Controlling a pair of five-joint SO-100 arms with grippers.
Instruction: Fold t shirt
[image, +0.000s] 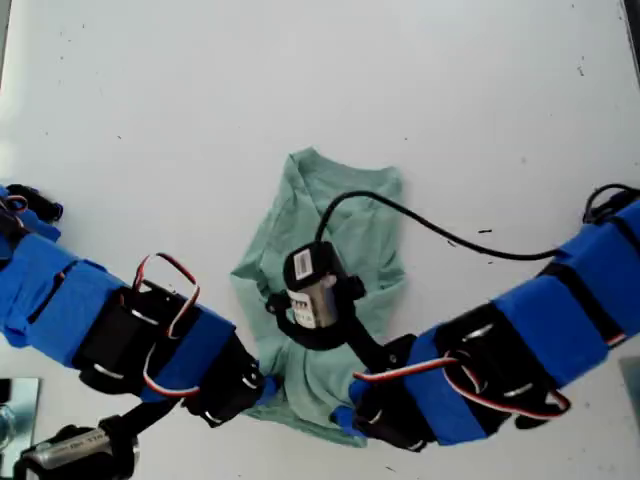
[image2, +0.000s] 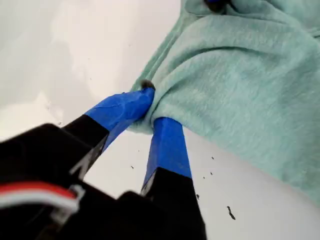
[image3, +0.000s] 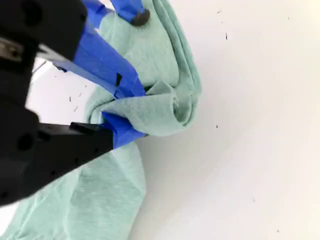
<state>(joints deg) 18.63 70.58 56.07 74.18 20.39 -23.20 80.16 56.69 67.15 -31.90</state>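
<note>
The pale green t shirt (image: 340, 230) lies bunched on the white table (image: 150, 100), narrowing toward the near edge. My first gripper (image: 265, 385), on the arm from the exterior view's left, is shut on a lower corner of the t shirt (image2: 240, 75); its blue fingertips (image2: 135, 102) pinch the cloth at my first gripper (image2: 152, 107). My second gripper (image: 345, 415), on the arm from the exterior view's right, is shut on a folded bit of hem of the t shirt (image3: 100, 195), with my second gripper (image3: 145, 112) gripping the fold. The two grippers sit close together.
The second arm's wrist camera (image: 312, 285) hangs over the middle of the shirt, and its black cable (image: 450, 235) trails across the table toward the exterior view's right. A shiny object (image: 10, 410) shows at the exterior view's lower left corner.
</note>
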